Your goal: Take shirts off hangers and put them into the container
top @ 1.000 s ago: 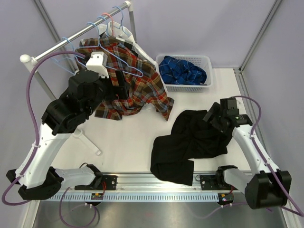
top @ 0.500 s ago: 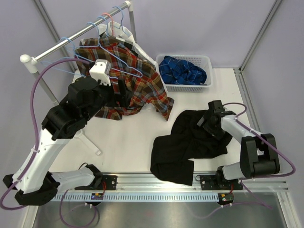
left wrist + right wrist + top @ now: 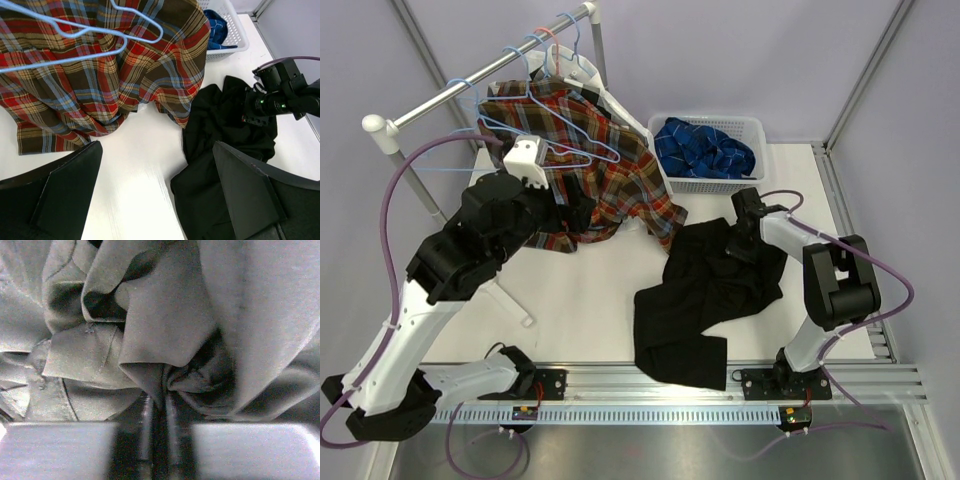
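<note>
Three shirts, one basket (image 3: 720, 186).
The black shirt (image 3: 695, 300) lies before the basket, a fold pinched in the right gripper (image 3: 159, 400); the left gripper (image 3: 155, 145) gapes empty above the plaid shirt (image 3: 610, 180) left of it; the blue shirt (image 3: 705, 148) lies inside.

Overhead looks down; left wrist views obliquely, right wrist sits close; all share black shirt (image 3: 705, 300).
</note>
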{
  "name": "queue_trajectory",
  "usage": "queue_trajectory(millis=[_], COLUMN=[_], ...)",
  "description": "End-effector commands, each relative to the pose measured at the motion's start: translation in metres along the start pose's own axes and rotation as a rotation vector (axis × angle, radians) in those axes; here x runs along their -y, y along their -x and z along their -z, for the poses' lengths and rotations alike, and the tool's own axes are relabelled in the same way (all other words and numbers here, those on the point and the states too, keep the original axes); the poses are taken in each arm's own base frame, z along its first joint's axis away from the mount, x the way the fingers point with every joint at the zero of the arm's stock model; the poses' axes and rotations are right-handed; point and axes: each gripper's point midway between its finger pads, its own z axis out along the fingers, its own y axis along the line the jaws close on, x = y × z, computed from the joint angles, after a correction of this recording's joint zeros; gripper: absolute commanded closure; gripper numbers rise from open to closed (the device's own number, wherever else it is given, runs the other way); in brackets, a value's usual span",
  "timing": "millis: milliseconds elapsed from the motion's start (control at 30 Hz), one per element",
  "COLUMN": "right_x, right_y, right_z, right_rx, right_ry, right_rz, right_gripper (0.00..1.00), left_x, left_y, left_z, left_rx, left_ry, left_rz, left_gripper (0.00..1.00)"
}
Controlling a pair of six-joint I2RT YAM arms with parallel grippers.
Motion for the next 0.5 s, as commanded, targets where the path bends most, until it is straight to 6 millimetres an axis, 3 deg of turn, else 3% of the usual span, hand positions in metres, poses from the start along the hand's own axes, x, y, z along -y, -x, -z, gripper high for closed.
queue_trajectory(millis=[0, 100, 200, 300, 333, 400, 433, 467], right_x=[-0.021, -0.03, -0.041, -0.061, -0.074, -0.084, -0.093, -0.102], right_y=[0.008, 0.021, 0.059, 0.114, 0.142, 0.168, 0.188, 0.2], right_z=[0.003, 0.02, 0.074, 0.167, 0.22, 0.273, 0.331, 0.344], right_rx=[0.0, 0.053, 0.217, 0.445, 0.558, 0.68, 0.797, 0.834], right_ry=[0.068, 0.114, 0.171, 0.27, 0.332, 0.376, 0.445, 0.463], right_rz=[0.048, 0.046, 0.063, 0.103, 0.102, 0.157, 0.157, 0.179], right_gripper=[0.99, 1.0, 1.0, 1.0, 1.0, 1.0, 1.0, 1.0], left_x=[-0.004, -0.005, -0.007, -0.007, -0.007, -0.008, -0.007, -0.007], left_y=[0.017, 0.017, 0.016, 0.016, 0.016, 0.019, 0.021, 0.023], left_z=[0.007, 0.01, 0.011, 0.011, 0.012, 0.012, 0.013, 0.014], left_rx=[0.084, 0.09, 0.09, 0.088, 0.089, 0.095, 0.105, 0.113], left_ry=[0.016, 0.015, 0.018, 0.01, 0.007, 0.013, 0.012, 0.011], left_rz=[0.047, 0.042, 0.016, -0.015, -0.028, -0.03, -0.03, -0.027], left_gripper=[0.01, 0.01, 0.01, 0.01, 0.01, 0.01, 0.01, 0.01])
